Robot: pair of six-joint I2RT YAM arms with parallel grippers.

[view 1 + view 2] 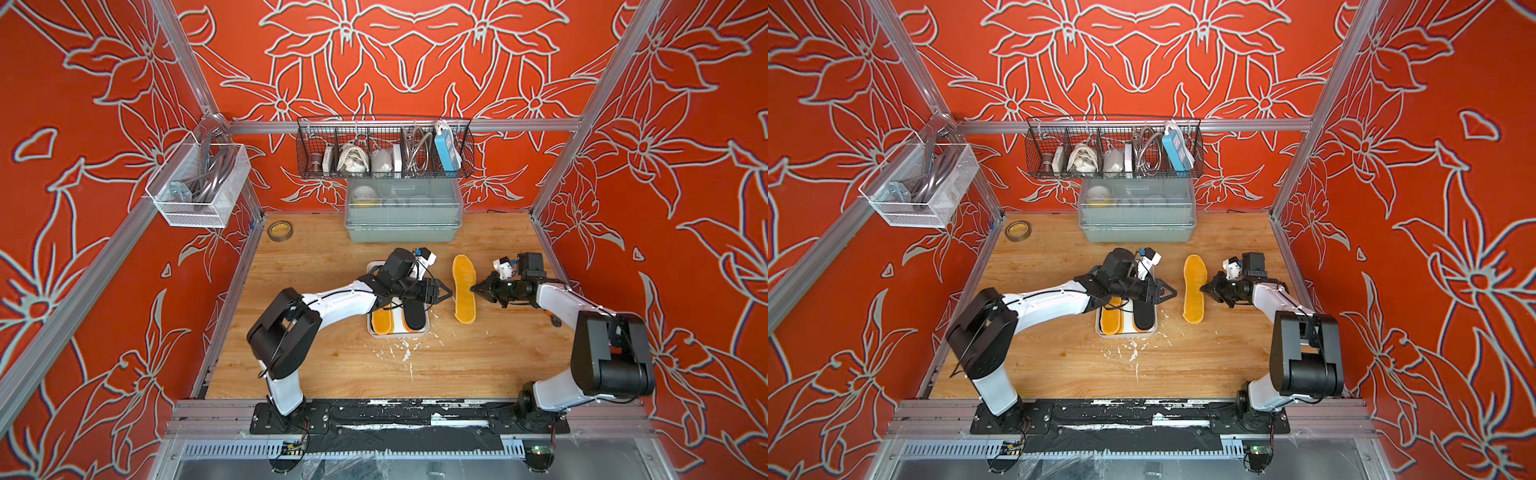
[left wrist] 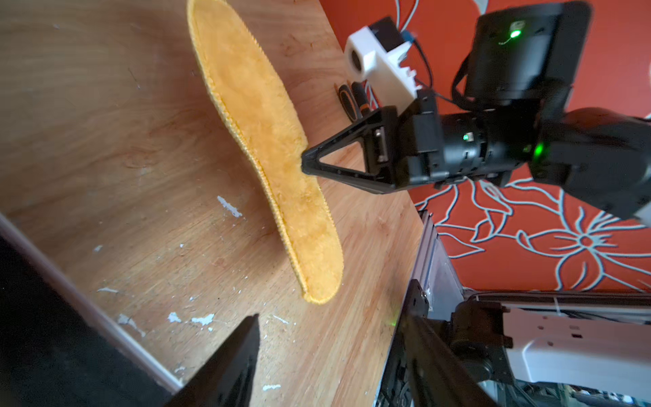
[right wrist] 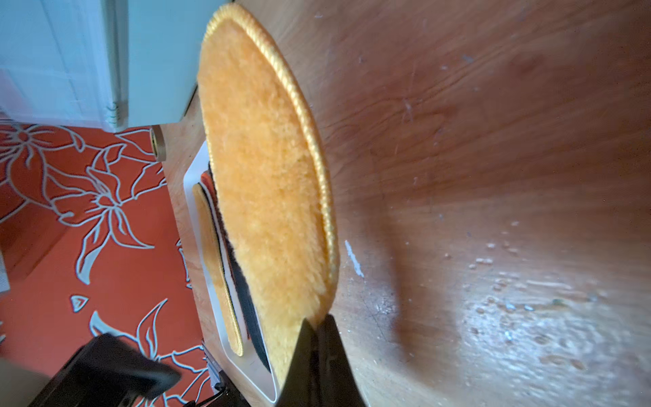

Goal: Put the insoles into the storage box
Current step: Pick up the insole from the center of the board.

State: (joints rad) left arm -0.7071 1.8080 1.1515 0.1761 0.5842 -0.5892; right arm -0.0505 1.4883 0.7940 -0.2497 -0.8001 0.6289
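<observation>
The fleecy amber-yellow foot-shaped insole (image 1: 463, 282) looks light and floppy — the right gripper (image 1: 471, 289) pinches its side edge mid-length, sensibly; the left gripper (image 1: 449, 292) gapes empty.

Item 1: storage box (image 1: 398, 333). Shallow white tray with rounded corners; it lay mid-surface, long axis near to far. It held an amber-yellow insole (image 1: 382, 321) flat at left and a black insole (image 1: 417, 316) at right, over an orange-edged insole (image 1: 405, 325) seen only as a sliver.

Item 2: loose amber insole (image 1: 464, 289). Fleecy with a corded rim, it was right of the box and apart from it, tilted off the surface, its right edge pinched in the right tool (image 1: 473, 289).
</observation>
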